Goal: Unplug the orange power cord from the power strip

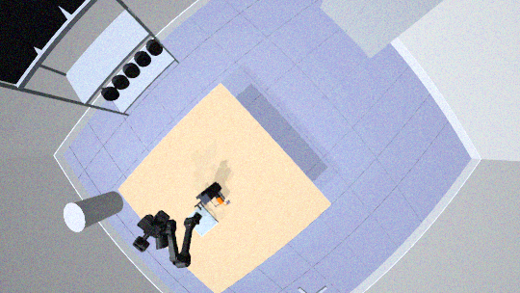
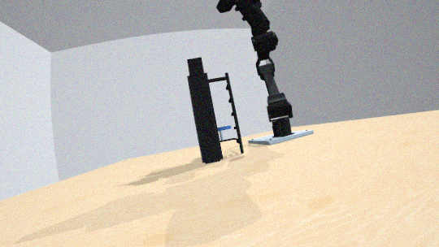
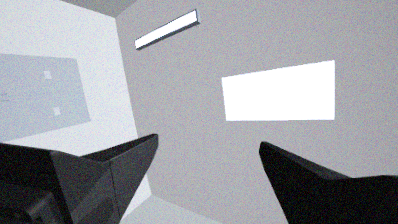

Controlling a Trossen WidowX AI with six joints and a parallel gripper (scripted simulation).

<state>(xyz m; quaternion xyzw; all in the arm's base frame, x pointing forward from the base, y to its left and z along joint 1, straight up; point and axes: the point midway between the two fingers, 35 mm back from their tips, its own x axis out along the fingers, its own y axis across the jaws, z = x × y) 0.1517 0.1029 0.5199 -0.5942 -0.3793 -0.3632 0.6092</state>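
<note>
Looking like a bare test room or lab w/ kitchen-ish bits: lilac tiled floor (image 1: 385, 145) filling frame centre, tan work table (image 1: 270, 202) sitting mid-frame, grey counter w/ row of dark round pots (image 1: 131, 69) showing upper left, plain grey walls (image 2: 358, 61), bright ceiling light panels (image 3: 278, 91) glowing in wrist view.

Tan table top (image 1: 270, 193) square, on lavender tiled floor (image 1: 366, 120); grey cylinder (image 1: 91, 210) standing near table corner; shelf unit (image 1: 122, 67) with five dark round items (image 1: 131, 70) in row; bright white panel (image 3: 278, 91) and narrow light strip (image 3: 166, 29) on grey wall
</note>
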